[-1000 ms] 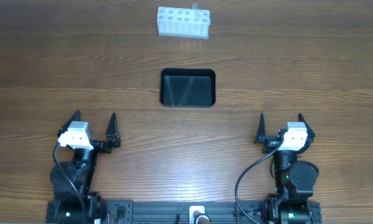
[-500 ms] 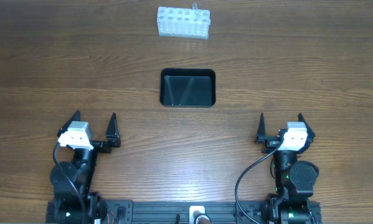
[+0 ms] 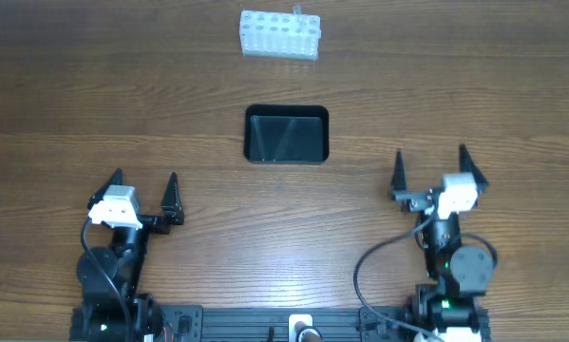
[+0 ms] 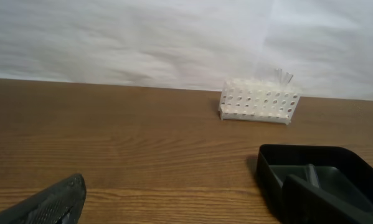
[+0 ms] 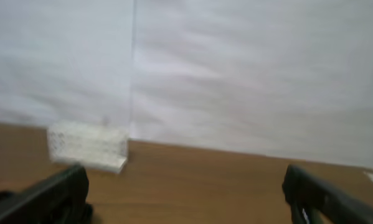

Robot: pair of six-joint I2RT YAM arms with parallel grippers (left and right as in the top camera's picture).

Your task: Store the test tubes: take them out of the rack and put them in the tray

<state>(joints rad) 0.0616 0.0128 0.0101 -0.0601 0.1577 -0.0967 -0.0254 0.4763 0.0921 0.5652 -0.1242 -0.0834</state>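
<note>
- Nearest to me, the two arm bases [image 3: 284, 328] stand side by side along the near edge of the wooden table [image 3: 75, 95], one at the left, one at the right.
- The left gripper [image 3: 144, 179] sits just ahead of its base, well above the wood. Its two dark fingers are spread wide and nothing is between them.
- The right gripper [image 3: 430, 152] is on the other side, a little farther up the table than the left one. Its fingers are spread wide too, and it carries nothing.
- Between the two grippers and a bit farther out, the black tray [image 3: 286, 142] rests flat on the table, roughly on the centre line. It is well apart from both grippers, and neither touches it.
- Farther back again, the white rack [image 3: 278, 34] stands upright near the far edge of the table, in line with the tray but well apart from it.
- At least one clear test tube [image 3: 298, 9] sticks up out of the rack at its far right corner. I cannot tell how many tubes the rack holds.
- Behind the table, a plain white backdrop [image 4: 111, 37] closes off the far side.
</note>
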